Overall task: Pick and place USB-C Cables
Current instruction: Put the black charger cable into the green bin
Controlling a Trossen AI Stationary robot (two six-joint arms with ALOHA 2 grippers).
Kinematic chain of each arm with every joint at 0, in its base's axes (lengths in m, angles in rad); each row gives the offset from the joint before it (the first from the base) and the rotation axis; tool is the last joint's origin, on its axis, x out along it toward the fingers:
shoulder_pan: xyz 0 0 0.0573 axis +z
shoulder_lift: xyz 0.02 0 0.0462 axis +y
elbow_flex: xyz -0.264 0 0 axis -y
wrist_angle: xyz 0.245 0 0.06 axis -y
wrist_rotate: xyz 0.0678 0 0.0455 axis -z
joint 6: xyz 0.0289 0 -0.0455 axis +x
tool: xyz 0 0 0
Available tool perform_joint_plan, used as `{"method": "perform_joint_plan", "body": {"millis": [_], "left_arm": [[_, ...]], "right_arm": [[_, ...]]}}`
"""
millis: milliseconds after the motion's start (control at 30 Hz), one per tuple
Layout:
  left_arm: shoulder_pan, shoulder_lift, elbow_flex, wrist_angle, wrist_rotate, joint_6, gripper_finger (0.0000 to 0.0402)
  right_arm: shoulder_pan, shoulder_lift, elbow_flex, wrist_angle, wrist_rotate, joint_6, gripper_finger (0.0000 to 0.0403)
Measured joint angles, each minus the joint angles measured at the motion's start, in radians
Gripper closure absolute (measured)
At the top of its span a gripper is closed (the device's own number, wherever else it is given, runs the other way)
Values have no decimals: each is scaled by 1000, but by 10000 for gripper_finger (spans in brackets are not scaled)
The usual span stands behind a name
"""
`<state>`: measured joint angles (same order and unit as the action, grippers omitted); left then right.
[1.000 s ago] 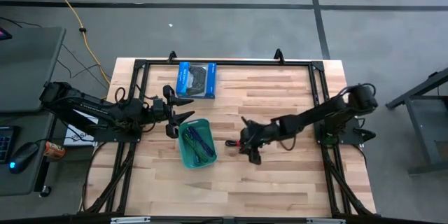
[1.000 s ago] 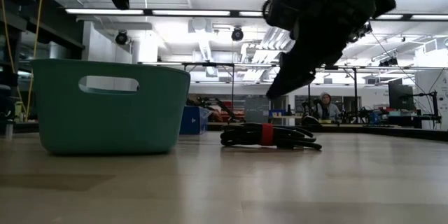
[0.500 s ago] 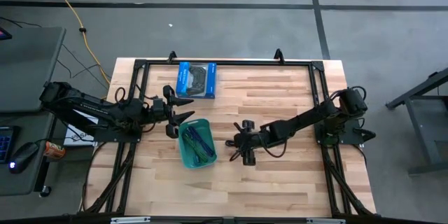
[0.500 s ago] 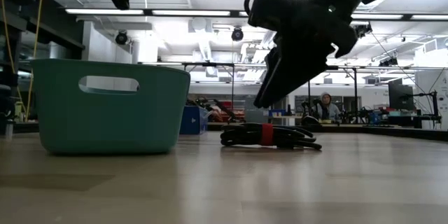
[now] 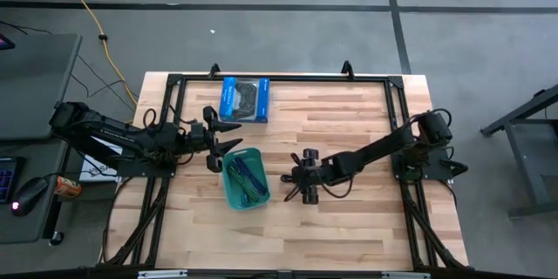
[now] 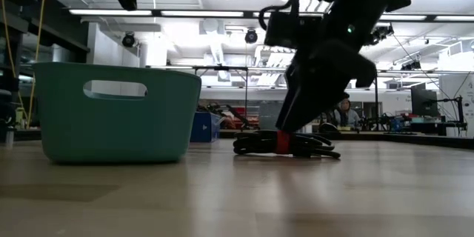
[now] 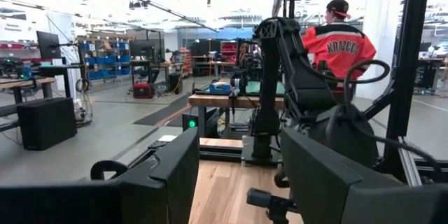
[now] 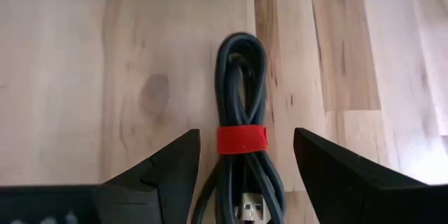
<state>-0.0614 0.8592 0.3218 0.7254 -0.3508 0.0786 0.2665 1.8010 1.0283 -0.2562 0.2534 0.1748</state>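
A black USB-C cable bundle with a red tie lies flat on the wooden table, right of the teal bin. My right gripper is tipped down over it, open. One finger stands on each long side of the bundle at the tie, and I see no touch. In the low view the gripper hangs just above the cable. Blue and green cables lie inside the bin. My left gripper waits open, raised, at the bin's far left corner.
A blue box picturing a game controller lies at the table's far edge, behind the bin. A black frame rail runs round the tabletop. A person in a red jacket stands in the room beyond the table.
My right gripper has sunk toward the black cable and shifted a little toward the table's left edge. It has tipped further downward and rolled, so its fingers now straddle the bundle. It stays open, and the cable has not moved.
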Motion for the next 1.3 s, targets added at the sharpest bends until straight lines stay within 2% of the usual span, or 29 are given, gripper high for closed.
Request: {"method": "perform_joint_plan", "body": {"millis": [467, 833, 1000, 1300], "left_arm": [[0, 0, 0, -2, 0, 0, 220], [0, 0, 0, -3, 0, 0, 220], [0, 0, 0, -3, 0, 0, 220], [0, 0, 0, -3, 0, 0, 220]], "right_arm": [[-13, 99, 3, 15, -14, 4, 180], [-13, 102, 2, 16, -20, 13, 186], [-13, 104, 2, 6, -27, 34, 225], [-12, 105, 2, -2, -29, 29, 343]]}}
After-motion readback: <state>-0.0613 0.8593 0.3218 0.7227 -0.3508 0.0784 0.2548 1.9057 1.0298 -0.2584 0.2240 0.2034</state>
